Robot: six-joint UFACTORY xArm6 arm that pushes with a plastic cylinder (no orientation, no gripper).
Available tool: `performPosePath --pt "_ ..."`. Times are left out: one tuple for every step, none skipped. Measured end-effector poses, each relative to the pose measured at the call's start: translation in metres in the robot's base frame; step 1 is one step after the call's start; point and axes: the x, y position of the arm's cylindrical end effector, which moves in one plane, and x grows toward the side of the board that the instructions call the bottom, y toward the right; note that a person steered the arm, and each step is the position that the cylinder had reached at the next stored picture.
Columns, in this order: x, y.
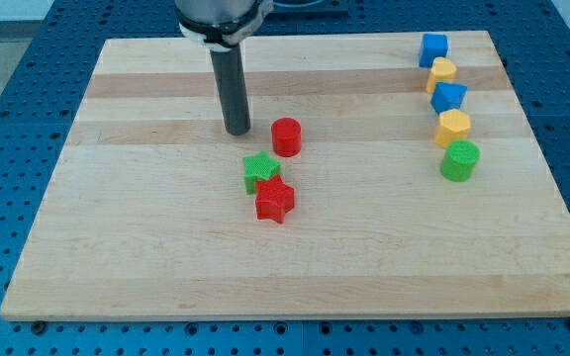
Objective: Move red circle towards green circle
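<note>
The red circle [286,135] stands near the middle of the wooden board [146,237]. The green circle [459,160] stands far to the view's right, at the lower end of a column of blocks. My tip [237,131] rests on the board just to the view's left of the red circle, with a small gap between them. The dark rod rises from the tip to the view's top.
A green star [260,171] and a red star [274,200] touch each other just below the red circle. Above the green circle stand a yellow block [453,127], a blue block [448,97], another yellow block [443,71] and a blue cube [433,47].
</note>
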Motion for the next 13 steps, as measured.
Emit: performPosePath --pt "0.007 0.034" --pt "0.018 0.084" --pt "0.024 0.131" --pt "0.025 0.151" --pt "0.023 0.146" --pt "0.03 0.157" --pt "0.04 0.171" --pt "0.053 0.187" --pt "0.065 0.205" --pt "0.067 0.207" --pt "0.067 0.21" --pt "0.057 0.184" --pt "0.067 0.145"
